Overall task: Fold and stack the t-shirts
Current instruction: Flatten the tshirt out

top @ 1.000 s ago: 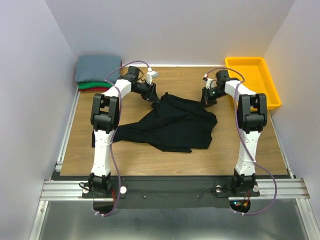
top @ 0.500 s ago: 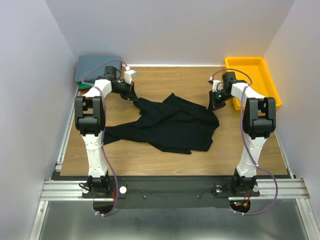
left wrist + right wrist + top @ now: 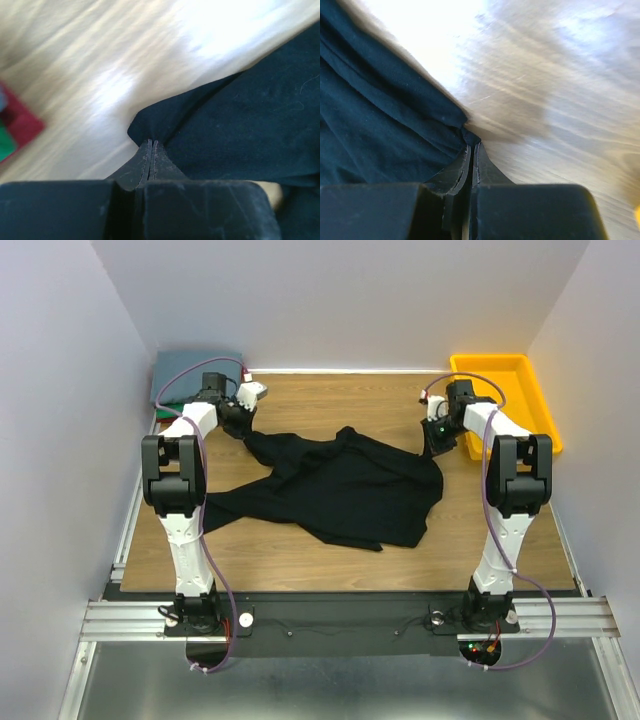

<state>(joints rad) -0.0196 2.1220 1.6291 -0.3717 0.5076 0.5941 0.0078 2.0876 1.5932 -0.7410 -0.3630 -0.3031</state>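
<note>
A large black t-shirt [image 3: 340,485] lies spread and rumpled across the middle of the wooden table. My left gripper [image 3: 243,429] is shut on the shirt's far left corner; in the left wrist view the pinched corner of the black t-shirt [image 3: 220,135] runs off to the right from the left gripper [image 3: 151,143]. My right gripper [image 3: 434,446] is shut on the far right corner, and the right wrist view shows the black t-shirt [image 3: 385,125] bunched at the right gripper [image 3: 472,146]. Folded t-shirts [image 3: 190,372], grey-blue on top, sit stacked at the far left corner; a red one [image 3: 17,122] and a green edge show in the left wrist view.
A yellow bin [image 3: 505,400] stands at the far right corner, just beyond the right arm. The stack of folded shirts is close behind the left wrist. Grey walls close in the table on three sides.
The left gripper closed on the shirt's corner and pulled it left toward the folded stack. The right gripper drew its corner slightly right. The cloth between them has stretched wider.
</note>
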